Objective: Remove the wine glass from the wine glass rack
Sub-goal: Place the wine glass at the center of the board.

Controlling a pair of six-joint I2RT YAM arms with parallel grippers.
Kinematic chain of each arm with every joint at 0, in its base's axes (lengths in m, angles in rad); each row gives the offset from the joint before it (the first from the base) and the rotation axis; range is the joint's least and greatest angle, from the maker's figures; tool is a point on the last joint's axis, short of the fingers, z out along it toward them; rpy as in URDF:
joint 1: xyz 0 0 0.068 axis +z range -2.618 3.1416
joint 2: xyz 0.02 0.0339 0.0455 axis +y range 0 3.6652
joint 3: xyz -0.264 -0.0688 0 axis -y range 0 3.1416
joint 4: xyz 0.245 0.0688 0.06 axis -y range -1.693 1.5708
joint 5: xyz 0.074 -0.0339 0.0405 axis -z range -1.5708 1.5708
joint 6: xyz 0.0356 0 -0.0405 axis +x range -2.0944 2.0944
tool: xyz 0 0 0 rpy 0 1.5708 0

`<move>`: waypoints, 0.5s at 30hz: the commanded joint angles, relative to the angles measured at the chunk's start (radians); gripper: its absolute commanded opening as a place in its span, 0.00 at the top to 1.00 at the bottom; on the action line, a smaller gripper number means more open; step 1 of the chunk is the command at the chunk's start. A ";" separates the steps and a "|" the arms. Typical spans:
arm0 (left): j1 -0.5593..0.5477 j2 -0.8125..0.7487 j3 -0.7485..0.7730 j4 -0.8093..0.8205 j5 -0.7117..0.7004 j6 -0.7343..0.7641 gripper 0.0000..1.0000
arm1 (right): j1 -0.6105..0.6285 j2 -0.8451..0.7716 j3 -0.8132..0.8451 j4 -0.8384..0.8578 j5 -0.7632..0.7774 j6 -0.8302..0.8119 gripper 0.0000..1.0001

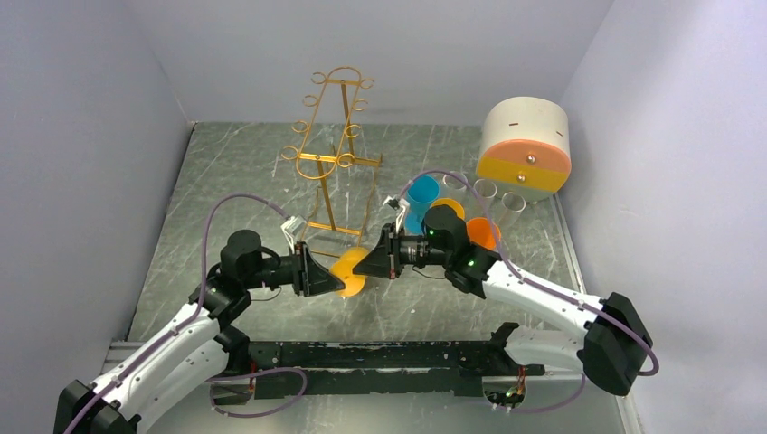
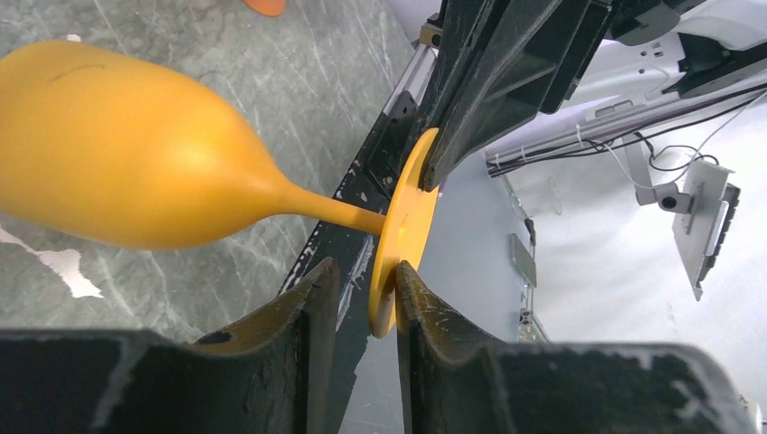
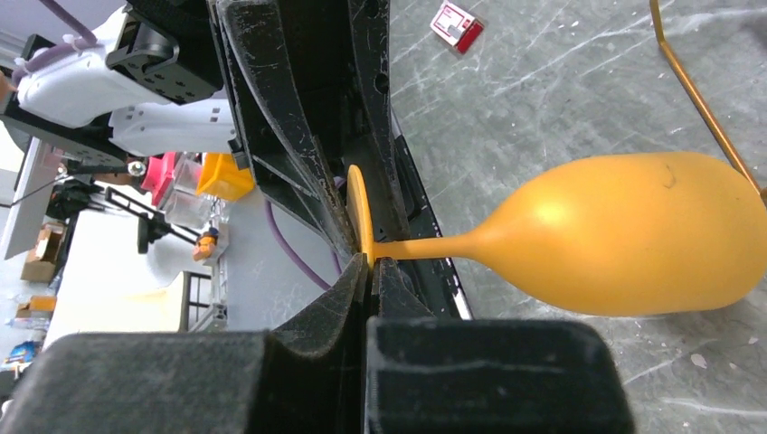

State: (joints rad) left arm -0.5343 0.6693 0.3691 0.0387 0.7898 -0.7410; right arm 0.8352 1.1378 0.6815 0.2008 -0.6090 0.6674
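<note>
- Wine glass (image 1: 348, 274) is held upside down before the wine glass rack (image 1: 330, 158), above a marbled grey table (image 1: 226, 172) flanked by pale walls (image 1: 90, 136).
- Right gripper (image 3: 371, 264), levelled, is clamped on its foot.
- Left gripper (image 2: 364, 273), opposite, is parted astride that foot.

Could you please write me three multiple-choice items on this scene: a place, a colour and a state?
1. Where is the wine glass? A) on a hook B) between the grippers C) far left
2. Its colour? A) yellow-orange B) blue C) clear
3. The right gripper is A) wide open B) shut on nothing C) shut on the glass's foot
1 B: it sits between the left gripper and the right one, off the wine glass rack. 2 A: bowl and foot show it. 3 C: its fingers pinch the foot.
</note>
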 commanded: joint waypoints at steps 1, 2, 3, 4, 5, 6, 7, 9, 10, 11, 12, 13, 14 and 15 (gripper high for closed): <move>-0.033 0.012 -0.027 0.114 0.014 -0.044 0.67 | 0.005 -0.043 -0.025 0.043 -0.014 -0.010 1.00; -0.044 0.022 -0.029 0.150 0.018 -0.054 0.68 | 0.006 -0.045 -0.027 0.044 -0.022 -0.010 1.00; -0.056 0.032 -0.030 0.174 0.018 -0.062 0.69 | 0.006 -0.045 -0.029 0.042 -0.032 -0.014 1.00; -0.066 0.043 -0.026 0.187 0.014 -0.066 0.73 | 0.007 -0.047 -0.028 0.040 -0.041 -0.015 1.00; -0.076 0.050 -0.020 0.192 0.005 -0.064 0.75 | 0.007 -0.050 -0.028 0.037 -0.043 -0.017 1.00; -0.084 0.054 -0.014 0.188 -0.004 -0.059 0.78 | 0.007 -0.054 -0.029 0.029 -0.042 -0.022 1.00; -0.087 0.058 -0.008 0.179 -0.011 -0.050 0.83 | 0.006 -0.059 -0.028 0.020 -0.035 -0.025 0.96; -0.091 0.062 0.011 0.140 -0.017 -0.021 0.92 | 0.006 -0.075 -0.031 0.000 -0.011 -0.029 0.90; -0.091 0.063 0.021 0.116 -0.024 -0.003 0.93 | 0.006 -0.085 -0.032 -0.007 0.006 -0.034 0.87; -0.092 0.062 0.025 0.097 -0.028 0.010 0.93 | 0.006 -0.096 -0.033 -0.013 0.019 -0.037 0.82; -0.092 0.060 0.027 0.087 -0.028 0.019 0.93 | 0.006 -0.107 -0.037 -0.015 0.032 -0.040 0.77; -0.092 0.058 0.028 0.083 -0.026 0.025 0.93 | 0.007 -0.120 -0.039 -0.013 0.045 -0.042 0.73; -0.092 0.056 0.026 0.087 -0.020 0.030 0.93 | 0.006 -0.131 -0.046 -0.006 0.057 -0.043 0.71; -0.093 0.054 0.024 0.093 -0.013 0.031 0.93 | 0.005 -0.142 -0.052 0.001 0.070 -0.041 0.68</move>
State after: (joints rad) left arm -0.6201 0.7284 0.3664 0.1471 0.7856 -0.7593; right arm 0.8371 1.0512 0.6476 0.1730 -0.5858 0.6403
